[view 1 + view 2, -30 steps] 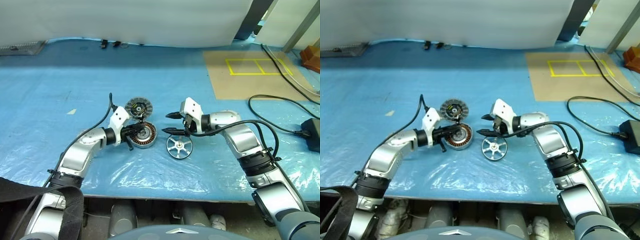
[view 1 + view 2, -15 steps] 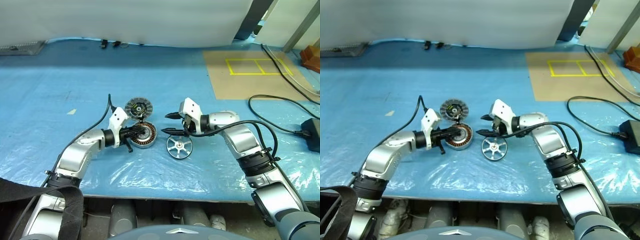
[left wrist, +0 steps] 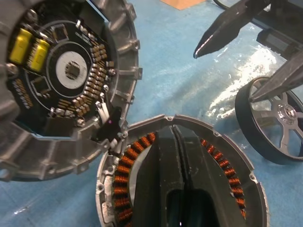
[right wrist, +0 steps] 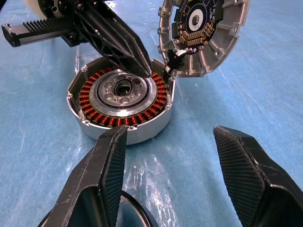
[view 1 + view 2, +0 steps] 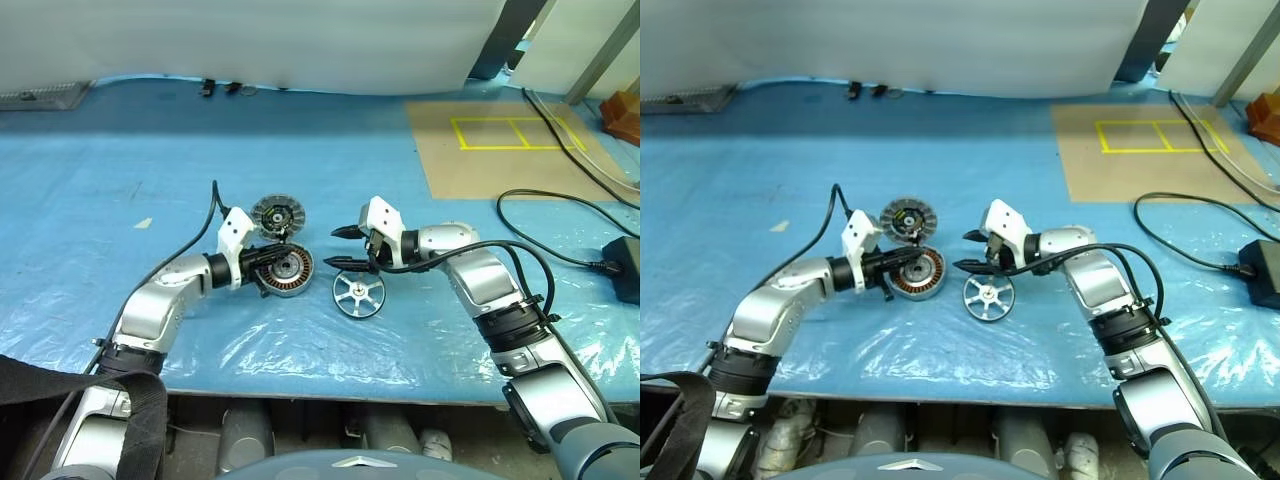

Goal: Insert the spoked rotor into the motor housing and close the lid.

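While lid [image 5: 276,213] stands open, rotor [image 5: 358,294] sits apparently clear beside housing [image 5: 286,272].

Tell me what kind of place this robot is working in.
Probably a workshop or robotics lab bench. A blue plastic sheet covers the worktable, an opened motor housing with copper windings lies beside its spoked rotor, and yellow tape marks a cardboard mat.

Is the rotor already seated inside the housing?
No: the rotor lies on the blue sheet beside the open housing, whose copper windings show bare.
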Robot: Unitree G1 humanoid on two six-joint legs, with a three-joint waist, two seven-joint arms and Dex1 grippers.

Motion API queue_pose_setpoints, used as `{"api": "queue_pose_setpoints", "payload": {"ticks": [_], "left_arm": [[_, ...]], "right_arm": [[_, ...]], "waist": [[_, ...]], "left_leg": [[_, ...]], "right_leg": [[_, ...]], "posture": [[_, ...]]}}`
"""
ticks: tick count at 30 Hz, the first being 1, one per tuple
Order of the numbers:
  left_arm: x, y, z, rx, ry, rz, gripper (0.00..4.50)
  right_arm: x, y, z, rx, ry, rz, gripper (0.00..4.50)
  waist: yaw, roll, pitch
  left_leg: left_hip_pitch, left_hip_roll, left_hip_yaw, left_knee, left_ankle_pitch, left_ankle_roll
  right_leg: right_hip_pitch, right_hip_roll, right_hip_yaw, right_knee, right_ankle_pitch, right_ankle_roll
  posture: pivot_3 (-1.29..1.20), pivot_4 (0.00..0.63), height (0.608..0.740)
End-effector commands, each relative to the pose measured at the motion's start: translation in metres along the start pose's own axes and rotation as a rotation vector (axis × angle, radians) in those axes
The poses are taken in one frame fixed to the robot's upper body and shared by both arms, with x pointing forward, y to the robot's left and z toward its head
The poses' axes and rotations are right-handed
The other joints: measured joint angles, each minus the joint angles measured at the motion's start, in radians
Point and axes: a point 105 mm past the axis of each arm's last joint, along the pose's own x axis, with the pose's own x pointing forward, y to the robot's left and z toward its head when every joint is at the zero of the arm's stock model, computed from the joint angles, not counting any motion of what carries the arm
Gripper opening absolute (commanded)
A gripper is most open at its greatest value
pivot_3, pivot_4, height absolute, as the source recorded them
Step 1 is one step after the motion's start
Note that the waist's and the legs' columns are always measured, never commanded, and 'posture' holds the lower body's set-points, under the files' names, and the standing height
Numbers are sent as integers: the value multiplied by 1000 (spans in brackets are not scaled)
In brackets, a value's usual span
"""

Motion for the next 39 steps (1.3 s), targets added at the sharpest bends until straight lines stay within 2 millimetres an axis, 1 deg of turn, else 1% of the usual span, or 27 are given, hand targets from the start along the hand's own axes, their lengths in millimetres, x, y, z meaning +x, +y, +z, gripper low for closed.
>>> {"api": "queue_pose_setpoints", "payload": {"ticks": [1,5,6,12,17,22,25,29,34,36,39], "left_arm": [[-1,-2,-12,18,49,-4,16],[-1,-3,-32,15,124,5,16],[-1,-3,-33,16,118,9,16],[2,1,-13,-27,3,36,16],[1,5,-18,-66,29,64,16],[1,10,-4,-116,-38,92,16],[0,9,-2,-107,-38,90,16],[1,1,-3,-88,-25,44,16],[-2,-15,-9,-89,17,-38,16],[-4,-20,-15,-92,49,-63,16],[-5,-22,-18,-99,59,-63,16]], "right_arm": [[-1,-2,12,-55,-24,3,2942],[-1,-2,14,-61,-28,3,2942],[-1,-2,14,-61,-28,3,2942],[0,-1,12,-63,-23,6,2942],[0,0,13,-63,-25,9,2942],[0,0,13,-59,-24,12,2942],[1,0,13,-60,-25,13,2942],[1,0,12,-60,-24,13,2942],[1,0,10,-61,-17,12,2942],[1,0,10,-61,-16,12,2942],[1,0,10,-62,-15,13,2942]], "waist": [[-1,0,0],[1,0,0],[0,0,0],[1,0,0],[0,0,0],[0,0,0],[0,0,0],[0,0,0],[0,0,0],[0,0,0],[1,0,0]], "left_leg": [[0,0,0,0,0,0],[0,0,0,0,0,0],[0,0,0,0,0,0],[1,0,0,0,0,0],[1,0,0,0,0,0],[1,0,0,0,0,0],[1,0,0,0,0,0],[1,0,0,0,0,0],[1,0,0,-1,0,0],[1,0,0,-2,0,0],[1,0,0,-3,0,0]], "right_leg": [[0,0,0,0,0,0],[0,0,0,0,0,0],[0,0,0,0,0,0],[1,0,0,0,0,0],[1,0,0,0,0,0],[1,0,0,0,0,0],[1,0,0,0,0,0],[1,0,0,-1,0,0],[1,0,0,-2,0,0],[1,0,0,-3,0,0],[1,0,0,-4,0,0]], "posture": [[0,150,740],[0,150,740],[0,150,740],[0,150,740],[0,150,740],[0,150,740],[0,150,740],[0,150,740],[0,150,740],[0,150,740],[0,150,740]]}}
